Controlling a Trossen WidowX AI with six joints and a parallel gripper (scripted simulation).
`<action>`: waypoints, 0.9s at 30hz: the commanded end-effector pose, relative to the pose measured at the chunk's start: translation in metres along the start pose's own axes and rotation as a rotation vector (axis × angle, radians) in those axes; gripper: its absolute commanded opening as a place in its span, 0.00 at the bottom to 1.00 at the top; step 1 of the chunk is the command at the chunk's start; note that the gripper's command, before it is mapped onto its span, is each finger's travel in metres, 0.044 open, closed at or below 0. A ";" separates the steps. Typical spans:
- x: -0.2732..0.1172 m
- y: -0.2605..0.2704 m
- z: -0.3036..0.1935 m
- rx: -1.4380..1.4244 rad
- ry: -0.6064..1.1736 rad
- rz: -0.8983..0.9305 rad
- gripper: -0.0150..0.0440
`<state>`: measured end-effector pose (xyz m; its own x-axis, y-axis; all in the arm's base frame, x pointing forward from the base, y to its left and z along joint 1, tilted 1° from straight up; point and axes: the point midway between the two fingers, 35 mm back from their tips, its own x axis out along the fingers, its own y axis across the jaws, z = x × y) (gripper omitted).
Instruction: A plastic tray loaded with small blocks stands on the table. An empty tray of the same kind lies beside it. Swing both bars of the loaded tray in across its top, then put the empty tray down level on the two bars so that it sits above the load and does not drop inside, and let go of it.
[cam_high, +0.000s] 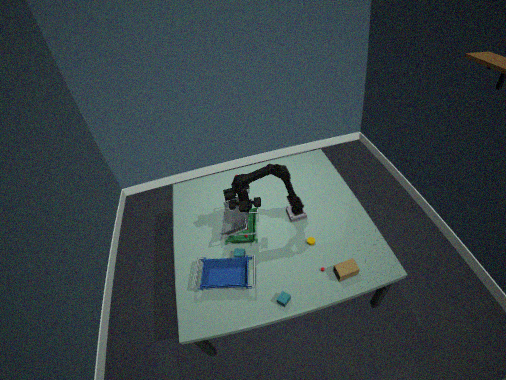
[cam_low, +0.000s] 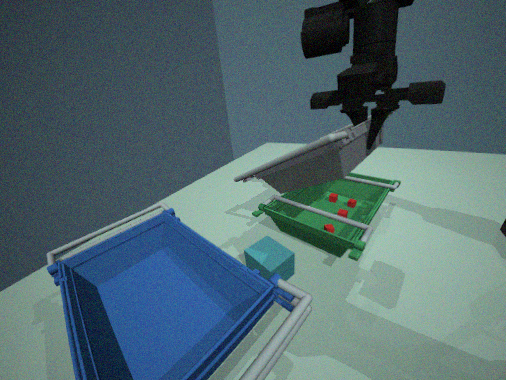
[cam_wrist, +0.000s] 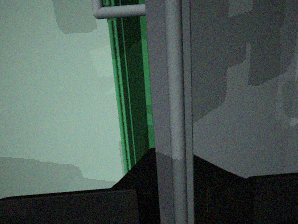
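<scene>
Away to the left and below the jaws, as the exterior view has it, the blue tray stands apart on the worktop, while the grey tray, pinched by its rim in the jaws, hangs tilted, its long axis seemingly sloping down leftward from them. Below them the green tray holds red blocks, both bars already across; levelling, lowering and release remain.
</scene>
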<state>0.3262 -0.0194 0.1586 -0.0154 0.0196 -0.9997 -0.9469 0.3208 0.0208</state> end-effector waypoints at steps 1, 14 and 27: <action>-0.002 -0.002 0.001 0.004 -0.007 -0.029 0.25; 0.015 -0.001 0.000 0.004 -0.007 -0.029 0.25; 0.025 0.004 0.000 0.004 -0.007 -0.029 0.25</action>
<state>0.3234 -0.0181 0.1320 0.0028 0.0190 -0.9998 -0.9464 0.3230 0.0035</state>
